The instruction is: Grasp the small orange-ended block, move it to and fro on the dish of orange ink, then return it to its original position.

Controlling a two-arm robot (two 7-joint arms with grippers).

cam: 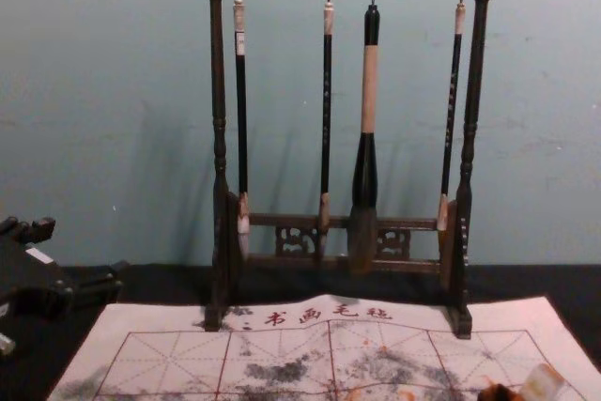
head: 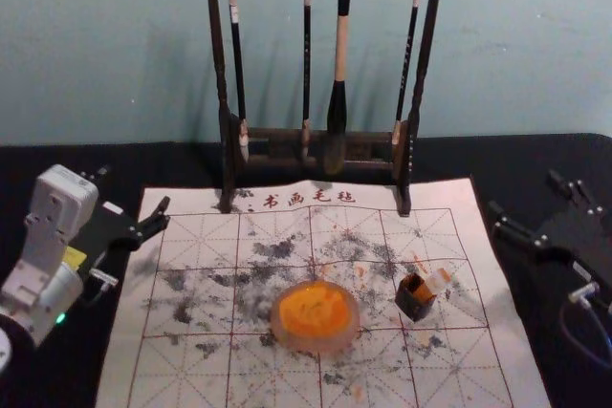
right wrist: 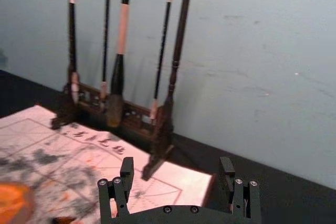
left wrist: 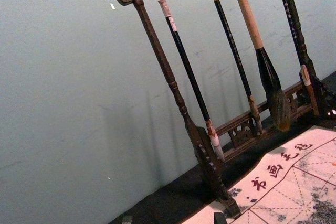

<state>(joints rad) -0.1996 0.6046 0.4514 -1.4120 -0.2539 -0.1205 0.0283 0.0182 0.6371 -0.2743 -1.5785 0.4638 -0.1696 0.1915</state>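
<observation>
My left gripper (head: 134, 190) is open over the left edge of the mat; in the left wrist view the left gripper's (left wrist: 173, 219) tips stand apart. At the right, my right gripper (head: 525, 192) is open beyond the mat's edge, with nothing between the right gripper's (right wrist: 177, 166) fingers. The small pale block (head: 437, 281) leans out of a dark square holder (head: 415, 297), its orange end inside or against it. Left of the holder lies the round dish (head: 316, 314) of orange ink. The chest view has the block (cam: 543, 384) at lower right.
Behind the mat (head: 201, 370) stands a dark wooden rack (head: 287, 136) with several hanging brushes, among them a thick one (head: 338, 107). The mat has dark and orange smudges. A wall (head: 516, 45) rises behind the black table (head: 57, 164).
</observation>
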